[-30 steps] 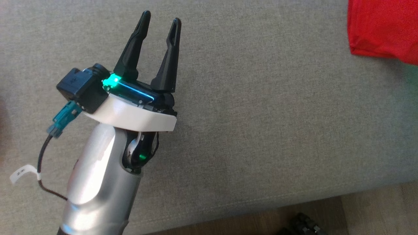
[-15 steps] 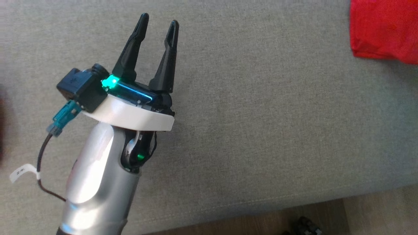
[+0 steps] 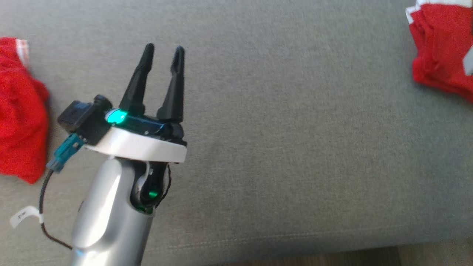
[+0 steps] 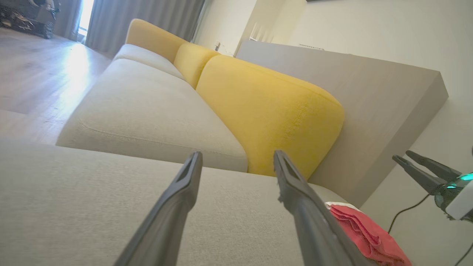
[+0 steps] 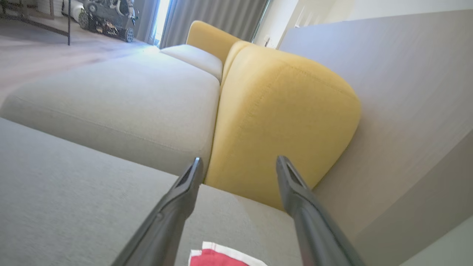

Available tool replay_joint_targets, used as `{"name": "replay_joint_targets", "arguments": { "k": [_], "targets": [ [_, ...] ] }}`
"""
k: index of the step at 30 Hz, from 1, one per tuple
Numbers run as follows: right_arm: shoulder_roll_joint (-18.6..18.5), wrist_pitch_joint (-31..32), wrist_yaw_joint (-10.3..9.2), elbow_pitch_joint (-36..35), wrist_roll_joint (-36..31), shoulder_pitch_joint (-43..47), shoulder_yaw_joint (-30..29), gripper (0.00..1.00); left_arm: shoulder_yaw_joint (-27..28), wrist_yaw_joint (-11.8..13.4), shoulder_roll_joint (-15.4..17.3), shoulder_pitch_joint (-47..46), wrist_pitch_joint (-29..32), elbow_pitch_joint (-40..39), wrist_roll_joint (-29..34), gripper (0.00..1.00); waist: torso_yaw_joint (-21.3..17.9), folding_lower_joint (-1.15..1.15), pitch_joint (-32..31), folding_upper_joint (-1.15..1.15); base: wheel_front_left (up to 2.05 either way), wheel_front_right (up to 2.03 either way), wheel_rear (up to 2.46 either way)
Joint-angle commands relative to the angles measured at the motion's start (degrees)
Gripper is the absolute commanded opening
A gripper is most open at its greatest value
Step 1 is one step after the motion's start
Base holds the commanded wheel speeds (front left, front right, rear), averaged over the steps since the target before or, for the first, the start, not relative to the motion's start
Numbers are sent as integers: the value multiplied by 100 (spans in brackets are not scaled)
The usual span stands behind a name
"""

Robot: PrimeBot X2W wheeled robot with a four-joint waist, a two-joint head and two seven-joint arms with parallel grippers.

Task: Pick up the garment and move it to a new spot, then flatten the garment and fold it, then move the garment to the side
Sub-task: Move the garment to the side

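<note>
Garment (image 3: 439, 55) folded at right edge; red heap (image 3: 18, 111) left; yellow cushion (image 4: 269, 111) behind.

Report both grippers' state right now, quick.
Left gripper: open, holding nothing.
Right gripper: open, holding nothing.

1. I am in a home, in what looks like a living room.
2. Below me runs a long sofa (image 4: 140, 111) with pale grey fabric seats, and plump yellow back cushions (image 4: 269, 111) stand along its rear.
3. Grey curtains (image 4: 147, 18) hang full-length beside a bright window at the far end.
4. The floor (image 4: 33, 74) is of wood boards, and the wall (image 4: 369, 22) is plain cream.
5. A red garment (image 4: 366, 232), ordinary household clothing, lies on the seat.
</note>
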Motion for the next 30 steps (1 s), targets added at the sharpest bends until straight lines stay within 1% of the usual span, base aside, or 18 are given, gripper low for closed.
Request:
{"name": "replay_joint_targets", "arguments": {
  "k": [1,7,14,22,27,28,30],
  "targets": [
    [-30,-20,-4,-253,48,-83,95,100,237,26,60,-31,-29,-213,-17,100,151,0,-199,0,0,0,0],
    [376,-178,-4,-642,249,238,317,100,454,128,60,245,-29,-203,-36,100,416,0,-629,0,0,0,0],
    [919,-395,-4,-956,377,1062,429,100,616,216,60,625,-29,-151,-6,100,728,0,-1067,0,0,0,0],
    [1435,-775,-4,-1042,446,1992,355,100,720,284,60,1092,-29,-79,82,100,924,0,-1349,0,0,0,0],
    [1758,-1085,-4,-1094,471,2528,76,100,614,240,60,1342,-29,53,209,100,1004,0,-1427,0,0,0,0],
    [1838,-1232,-4,-1076,438,2748,22,100,587,242,60,1440,-29,82,222,100,1006,0,-1494,0,0,0,0],
    [1910,-1339,-4,-1030,408,2947,-51,100,577,254,60,1529,-29,96,233,100,1003,0,-1567,0,0,0,0]
  ]
}}
